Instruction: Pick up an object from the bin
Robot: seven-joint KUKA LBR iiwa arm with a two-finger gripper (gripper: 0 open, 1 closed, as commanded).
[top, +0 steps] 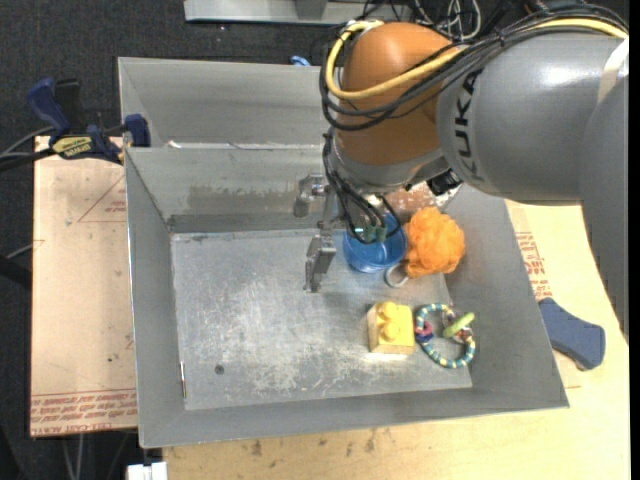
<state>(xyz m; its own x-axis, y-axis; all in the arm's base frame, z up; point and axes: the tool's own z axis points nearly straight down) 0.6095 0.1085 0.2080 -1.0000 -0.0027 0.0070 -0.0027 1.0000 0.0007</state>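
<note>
1. Where the arm (540, 98) comes in from the right, its hand (312, 240) hangs low over the grey metal bin (250, 368), near the middle of the floor and towards the back wall.
2. The hand stands open: its two metal fingers (318, 260) are spread apart, with bare bin floor between them and nothing in their grip.
3. Above the hand sits the wrist's rounded orange cover (390, 88), with yellow and black cables (400, 73) looped across it.
4. A blue cup (366, 253) lies just to the right of the hand, partly under the wrist. It is the nearest thing to the fingers but is not between them. Whether a finger touches it cannot be told.
5. An orange fuzzy ball (437, 240) rests just beside the blue cup on its right, close to the bin's right slope.
6. A yellow block (391, 328) lies nearer the front of the bin, in front of the blue cup and apart from it.
7. A many-coloured beaded ring (446, 334) lies just to the right of the yellow block, close to it or touching it.
8. A brownish thing (405, 204) shows behind the orange fuzzy ball, mostly hidden by the wrist. Its kind cannot be made out.
9. All the loose things lie in the right half of the bin, while the left half of the floor is scuffed bare metal.
</note>
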